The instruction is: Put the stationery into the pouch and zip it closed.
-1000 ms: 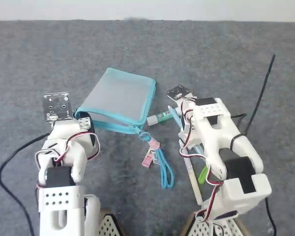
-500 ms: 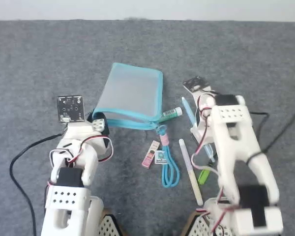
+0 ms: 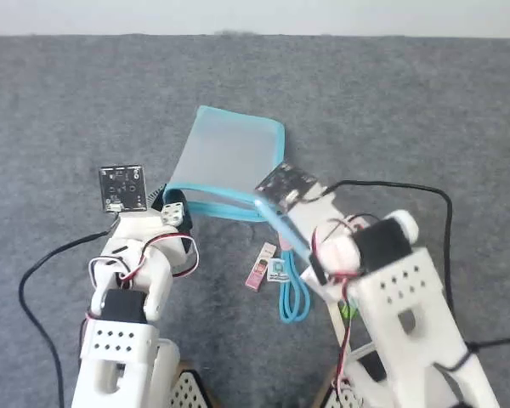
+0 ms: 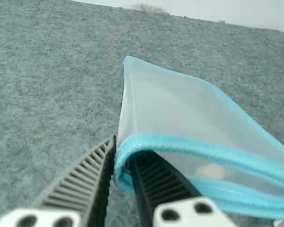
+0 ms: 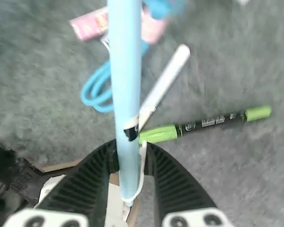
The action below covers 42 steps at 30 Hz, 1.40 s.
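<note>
lifted blue pen (image 3: 280, 226), clamped in right tool (image 5: 129, 147), nears pouch (image 3: 229, 160) whose rim left tool (image 4: 122, 158) pinches.

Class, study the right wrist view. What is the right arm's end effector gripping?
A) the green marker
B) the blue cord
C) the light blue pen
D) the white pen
C: the right end effector is shut on the light blue pen, while the green marker and the white pen lie loose on the grey surface beneath it.
</note>
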{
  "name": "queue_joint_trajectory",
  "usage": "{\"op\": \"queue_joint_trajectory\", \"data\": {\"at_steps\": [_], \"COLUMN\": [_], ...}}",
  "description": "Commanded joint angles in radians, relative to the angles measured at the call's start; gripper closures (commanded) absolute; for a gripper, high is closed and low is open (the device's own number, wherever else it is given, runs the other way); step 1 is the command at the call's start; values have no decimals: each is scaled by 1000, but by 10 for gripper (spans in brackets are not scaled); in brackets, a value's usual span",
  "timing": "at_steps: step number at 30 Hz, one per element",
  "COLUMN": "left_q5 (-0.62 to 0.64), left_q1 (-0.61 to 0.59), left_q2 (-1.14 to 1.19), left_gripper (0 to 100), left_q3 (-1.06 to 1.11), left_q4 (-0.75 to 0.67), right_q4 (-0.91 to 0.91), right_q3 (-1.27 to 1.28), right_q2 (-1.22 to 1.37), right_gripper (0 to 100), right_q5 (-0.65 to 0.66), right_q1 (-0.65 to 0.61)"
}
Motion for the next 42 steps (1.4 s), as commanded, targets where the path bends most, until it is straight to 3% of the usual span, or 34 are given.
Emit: {"op": "queue_joint_trajectory", "data": {"at_steps": [1, 18, 33, 36, 42], "left_q5": [15, 15, 15, 15, 15], "left_q1": [0, 0, -3, -41, -58], "left_q2": [6, -2, -3, -3, -3], "left_gripper": [988, 988, 988, 988, 988], "left_q3": [-13, -13, -13, -13, -15], "left_q4": [-38, -37, -37, -37, -37], "right_q4": [39, 41, 44, 2, -163], "right_q3": [-71, -456, -367, -304, -184], "right_q2": [-4, 650, 650, 565, 430], "right_gripper": [992, 992, 991, 991, 992], "right_q5": [-8, -103, -46, -9, 84], "right_q1": [-54, -88, -79, 31, 418]}}
